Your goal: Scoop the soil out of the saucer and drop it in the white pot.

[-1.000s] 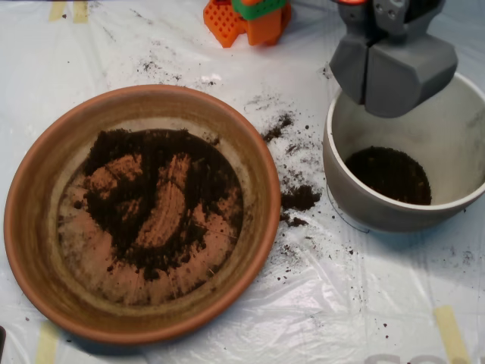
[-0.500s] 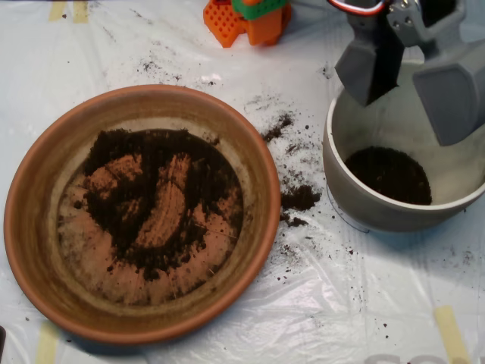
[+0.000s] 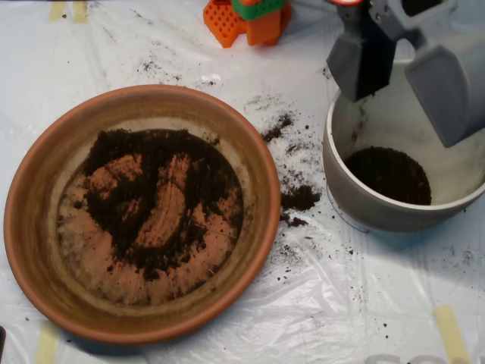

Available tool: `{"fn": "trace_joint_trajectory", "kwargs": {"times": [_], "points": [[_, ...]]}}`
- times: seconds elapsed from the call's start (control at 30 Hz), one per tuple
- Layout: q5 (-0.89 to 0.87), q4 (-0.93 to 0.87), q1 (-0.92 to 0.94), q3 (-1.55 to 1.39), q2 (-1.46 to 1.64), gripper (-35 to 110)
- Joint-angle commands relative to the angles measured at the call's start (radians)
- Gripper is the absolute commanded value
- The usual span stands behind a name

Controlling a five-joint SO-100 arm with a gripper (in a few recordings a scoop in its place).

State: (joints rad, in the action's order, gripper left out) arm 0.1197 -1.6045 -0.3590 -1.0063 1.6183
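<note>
1. Soil (image 3: pixel 155 201): dark crumbly patch in the saucer (image 3: pixel 30 227), left-centre of frame, spread thin w/ bare clay showing through in streaks.
2. More soil, small dark pile at bottom of white pot (image 3: pixel 356 208), right side of frame.
3. Scoop (image 3: pixel 409 76): upper right, over the pot's rim & interior; two grey halves spread wide apart, gap betw. them shows pot wall. Can't tell if anything clings inside the halves.
4. Saucer & pot apart, not touching; spilled crumbs (image 3: pixel 299 199) on the plastic sheet (image 3: pixel 318 303) betw. them, densest just beside saucer's right rim.
5. Orange/green plastic part (image 3: pixel 246 19) at top centre edge, well apart from both vessels.
6. Yellowish tape strips (image 3: pixel 451 330) at lower right & upper left corners.
</note>
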Motion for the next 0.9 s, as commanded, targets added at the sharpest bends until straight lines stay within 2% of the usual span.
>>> {"fn": "trace_joint_trajectory", "kwargs": {"times": [0.0, 0.27, 0.43, 0.67, 0.87], "points": [[0.0, -0.044, 0.066, 0.158, 0.061, 45], [-0.021, -0.061, 0.241, 0.129, 0.061, 48], [0.0, -0.021, 0.365, 0.002, 0.067, 48], [0.048, 0.222, 0.479, -0.495, 0.212, 50], [0.069, 0.359, 0.515, -0.787, 0.284, 52]]}}
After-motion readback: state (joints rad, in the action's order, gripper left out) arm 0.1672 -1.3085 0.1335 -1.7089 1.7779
